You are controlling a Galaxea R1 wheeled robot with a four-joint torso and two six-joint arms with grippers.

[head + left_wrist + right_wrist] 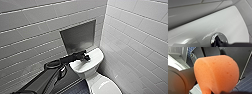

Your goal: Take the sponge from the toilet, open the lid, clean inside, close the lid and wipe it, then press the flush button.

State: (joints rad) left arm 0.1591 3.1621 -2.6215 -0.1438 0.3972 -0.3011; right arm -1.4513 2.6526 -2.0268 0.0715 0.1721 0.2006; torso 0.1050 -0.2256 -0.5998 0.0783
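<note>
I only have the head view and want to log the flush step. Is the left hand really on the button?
Observer: Yes. In the left wrist view the left hand is at the centre of the round chrome button in the tank top.
Operator: And where is the sponge?
Observer: The orange sponge is gripped in the right hand, above blue floor tiles.

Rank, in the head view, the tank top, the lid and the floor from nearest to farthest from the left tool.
1. Tank top: directly under the left tool, against the tiled back wall.
2. Lid: lower down, in front of the tank.
3. Floor: dark tiles, lowest of all, beside the toilet's base.
</note>
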